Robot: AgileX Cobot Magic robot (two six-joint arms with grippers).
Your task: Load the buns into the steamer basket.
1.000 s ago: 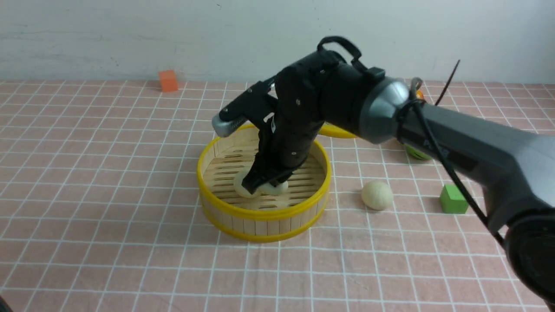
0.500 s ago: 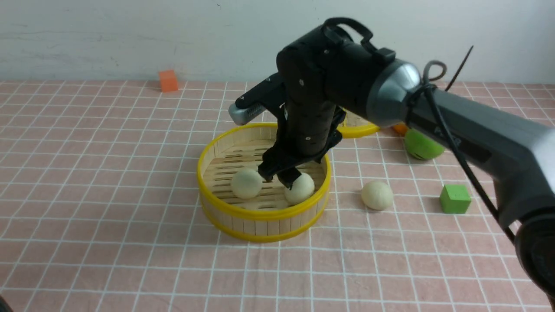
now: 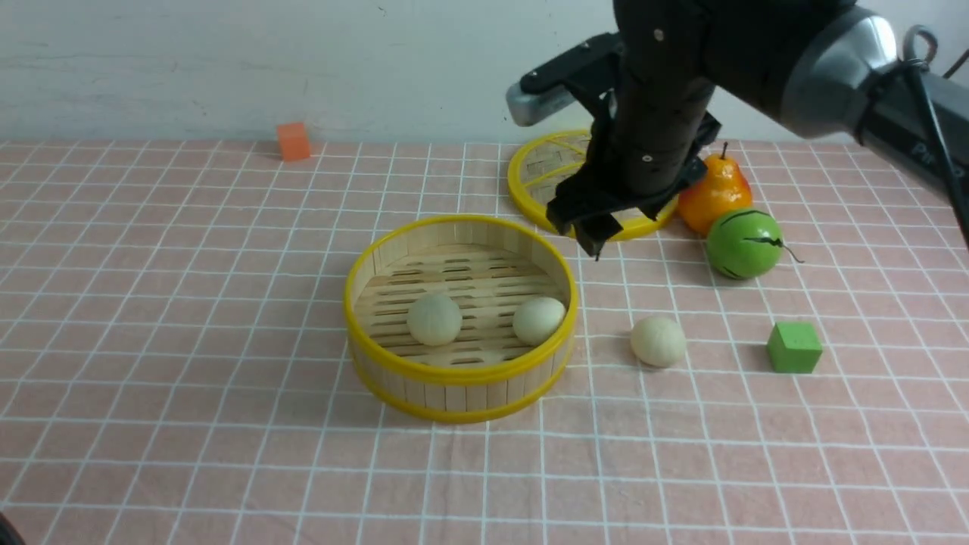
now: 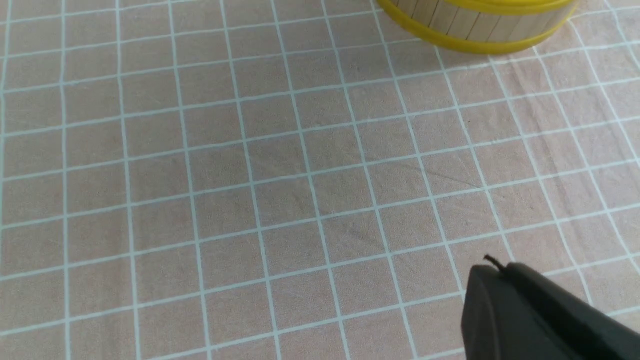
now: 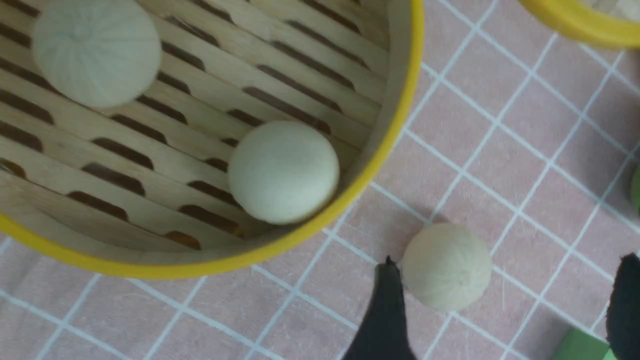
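Observation:
The steamer basket [image 3: 454,375] stands mid-table with two buns on its slatted floor, one near the middle [image 3: 434,319] and one by the right wall [image 3: 539,320]. A third bun [image 3: 658,341] lies on the cloth to its right. My right gripper [image 3: 583,227] is open and empty, raised to the right of the basket. In the right wrist view the basket [image 5: 395,135], its buns [image 5: 96,52] [image 5: 283,171] and the loose bun [image 5: 446,266] show, the loose bun beside one finger of the right gripper [image 5: 507,260]. My left gripper [image 4: 492,267] is shut over bare cloth, well away from the basket.
The flat yellow-rimmed lid [image 3: 541,178], an orange pear [image 3: 715,193] and a glossy green striped ball [image 3: 743,244] lie at the back right. A green cube [image 3: 793,347] sits right of the loose bun. An orange cube [image 3: 294,141] stands by the back wall.
My right gripper has let go of a bun inside the basket, then risen out and swung to the right. That bun now rests by the basket's right wall.

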